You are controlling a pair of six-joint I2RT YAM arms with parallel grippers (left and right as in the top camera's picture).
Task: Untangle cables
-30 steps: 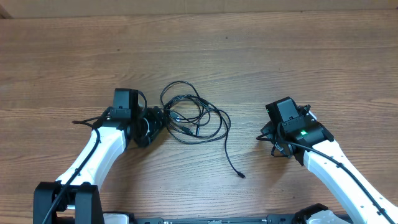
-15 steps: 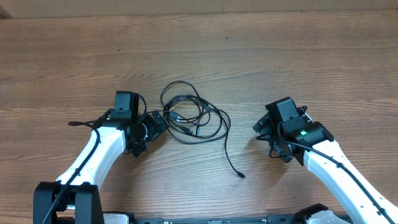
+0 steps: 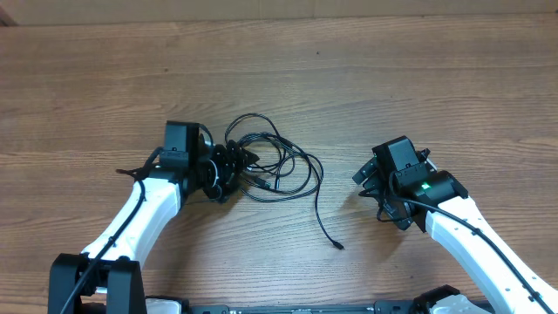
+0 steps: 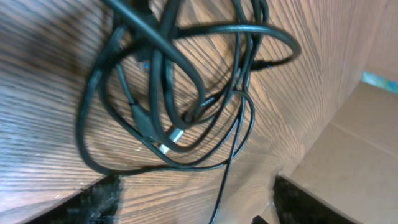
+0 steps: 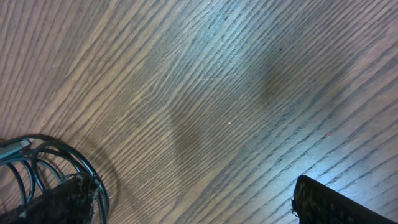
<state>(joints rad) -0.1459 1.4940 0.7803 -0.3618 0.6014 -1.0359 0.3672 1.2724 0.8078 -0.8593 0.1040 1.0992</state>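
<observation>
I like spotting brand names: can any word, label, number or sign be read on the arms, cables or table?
None can be read. The cables, the wooden table, the left arm and the right arm show no writing; a small green light on the right arm has no letters.

1 cable tangle (image 3: 277, 167), 2 arms (image 3: 139, 209) (image 3: 475, 231), 1 table (image 3: 392, 78).

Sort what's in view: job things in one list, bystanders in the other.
Job: cables, tangled; left gripper, open at the tangle; right gripper, open, apart from it.
Just there: table; cardboard beyond its edge.
</observation>
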